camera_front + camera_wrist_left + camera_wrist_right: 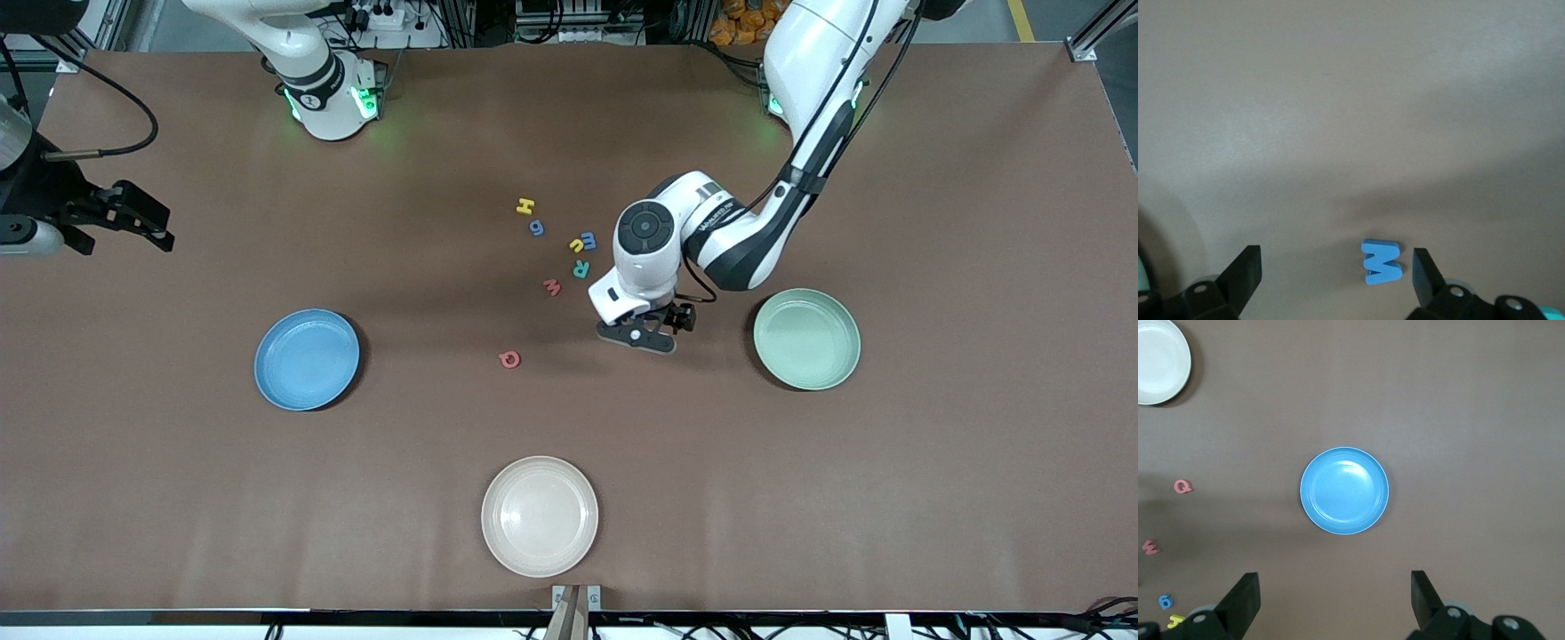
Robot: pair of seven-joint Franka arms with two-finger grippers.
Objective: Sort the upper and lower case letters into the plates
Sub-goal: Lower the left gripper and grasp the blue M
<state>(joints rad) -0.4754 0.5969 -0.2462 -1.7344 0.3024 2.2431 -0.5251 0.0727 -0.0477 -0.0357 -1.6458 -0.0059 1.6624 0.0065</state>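
Under the left tool (642, 336), open, a blue letter (1381, 262) hides from the front camera.

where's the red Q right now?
Front view: the red Q lies alone on the bare table, between the blue plate and the left hand, nearer the camera than the letter cluster.

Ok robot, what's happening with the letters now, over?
Left gripper open, low over a small blue toy letter on the table. Right gripper open, waiting high over the round blue plate. Blue and pale mint green plate both empty. Nothing blocking.
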